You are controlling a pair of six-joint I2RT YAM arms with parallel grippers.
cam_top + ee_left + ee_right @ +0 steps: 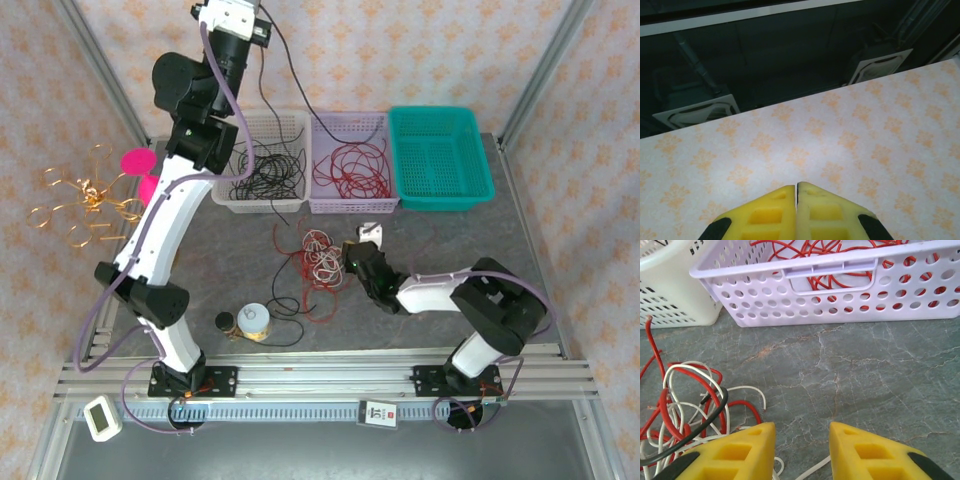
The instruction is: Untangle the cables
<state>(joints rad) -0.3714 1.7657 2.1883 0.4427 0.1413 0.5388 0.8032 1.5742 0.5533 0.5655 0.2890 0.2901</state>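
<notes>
The cables (315,265) lie as a tangle of red, off-white and black wire in the middle of the table, and in the right wrist view the cables (690,405) sit at the lower left. My right gripper (801,440) is low over the table just right of the tangle, also seen from above as the right gripper (368,236). It is open, with bare table between its fingers and one white strand crossing under the gap at the bottom edge. My left gripper (797,186) is raised high, shut on a black wire, facing the patterned wall.
Three baskets stand at the back: a white one (232,200) with black wires, a purple one (345,205) with red wires, and a green one (440,195). A gold wire ornament (85,200) lies far left. A small round container (254,320) sits near the front.
</notes>
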